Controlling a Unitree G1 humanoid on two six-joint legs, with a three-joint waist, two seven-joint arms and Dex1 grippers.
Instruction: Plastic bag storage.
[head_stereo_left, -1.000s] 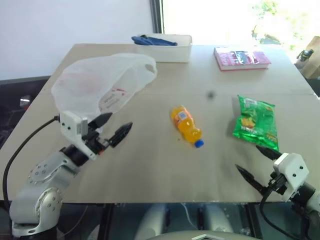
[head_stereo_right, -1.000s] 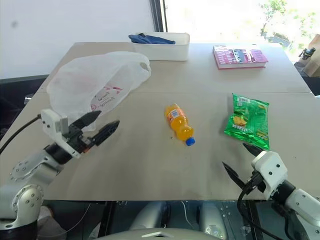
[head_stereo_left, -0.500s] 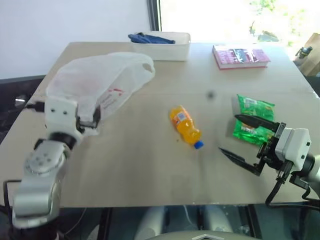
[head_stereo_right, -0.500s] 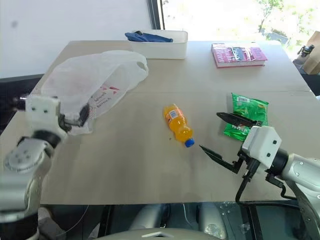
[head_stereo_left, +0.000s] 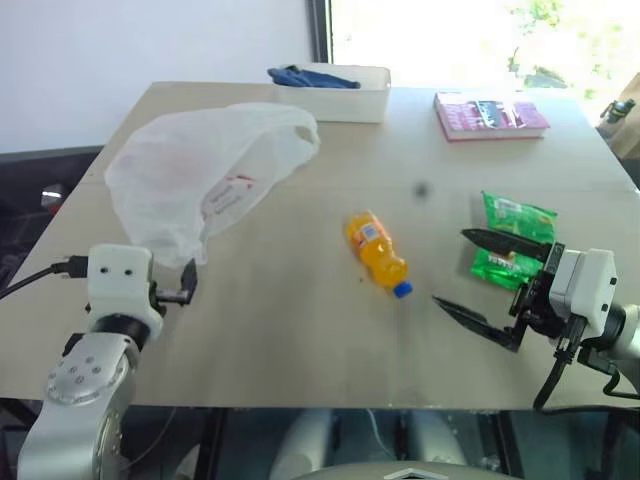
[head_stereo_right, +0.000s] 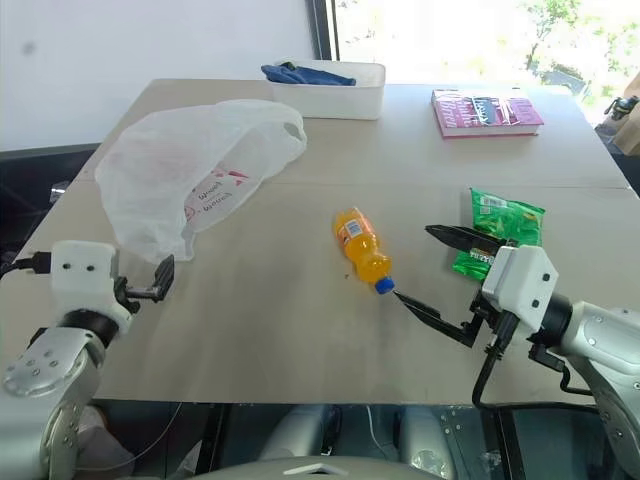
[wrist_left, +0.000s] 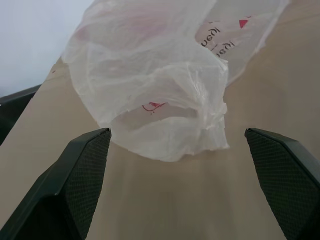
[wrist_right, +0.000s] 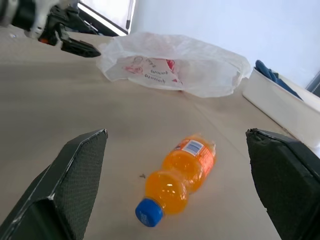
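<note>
Both tools wide, left one near plastic bag (head_stereo_left: 205, 172) edge.

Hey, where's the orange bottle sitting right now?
In the head views the orange bottle lies on its side near the table's middle, blue cap toward the robot, between the plastic bag and the green snack packet.

The plastic bag (wrist_left: 150, 75) carries small red print with a red triangle beside it, but the letters cannot be made out (they show mirrored through the film). The orange bottle (wrist_right: 182, 172) has a small white label, the green snack packet (head_stereo_right: 497, 232) and the book (head_stereo_right: 486, 110) bear printing; none is legible.
</note>
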